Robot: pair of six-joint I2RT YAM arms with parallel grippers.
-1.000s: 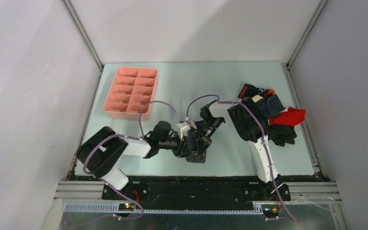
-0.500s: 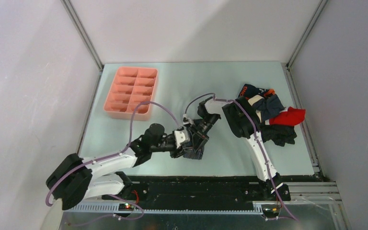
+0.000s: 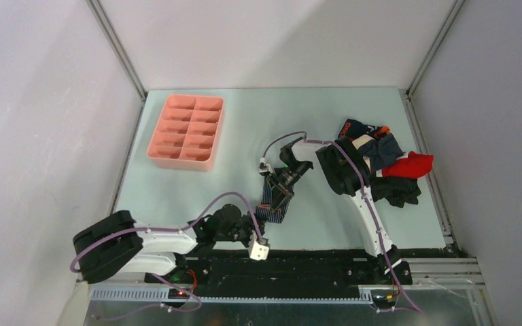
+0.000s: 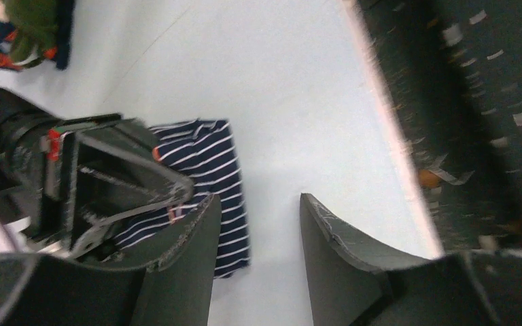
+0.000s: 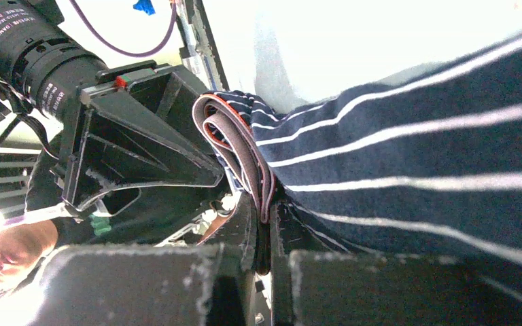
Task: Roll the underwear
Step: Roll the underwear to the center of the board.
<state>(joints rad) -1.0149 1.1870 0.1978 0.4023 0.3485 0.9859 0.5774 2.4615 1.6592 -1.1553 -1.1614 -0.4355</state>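
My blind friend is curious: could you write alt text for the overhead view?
The right robot arm pinches a navy white-striped cloth brief in its shut jaws on the table. The left arm lies low by the near edge; a pink compartmented plastic tray sits back left, other briefs heaped right.

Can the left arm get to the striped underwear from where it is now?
Probably yes. The left gripper is open and faces the striped underwear, with nothing between them. The right gripper is shut on its folded edge, so only the nearer side is free.
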